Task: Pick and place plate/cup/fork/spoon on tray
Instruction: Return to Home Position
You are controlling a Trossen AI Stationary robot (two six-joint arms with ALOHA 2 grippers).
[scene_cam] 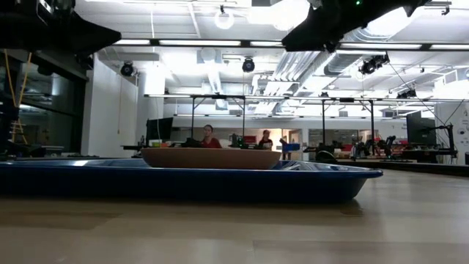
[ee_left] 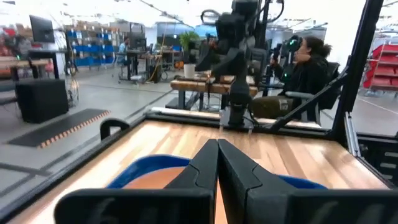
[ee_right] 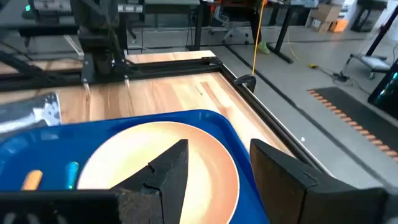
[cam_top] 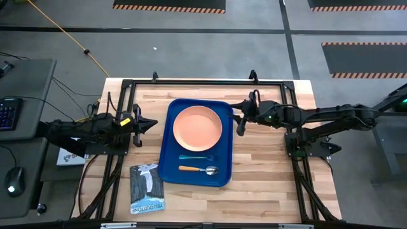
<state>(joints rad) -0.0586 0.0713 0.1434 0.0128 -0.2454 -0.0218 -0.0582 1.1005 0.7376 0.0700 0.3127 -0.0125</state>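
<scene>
Hovering wide and empty just right of the tray [cam_top: 170, 156], the right end effector [cam_top: 241, 124] has the plate [cam_top: 198, 126] to the left, the left end effector [cam_top: 150, 124] pinched closed.

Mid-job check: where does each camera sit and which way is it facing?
High: overhead, straight down on the table; both arms show, left gripper left of the tray, right gripper right of it.
Low: table-top height, level past tray wall and plate into the room; arm parts overhead.
Left wrist: past its shut fingers, over the tray toward the right arm.
Right wrist: past its open fingers, down onto plate, fork and spoon.
Shared: both wrist views catch the plate and tray.
</scene>
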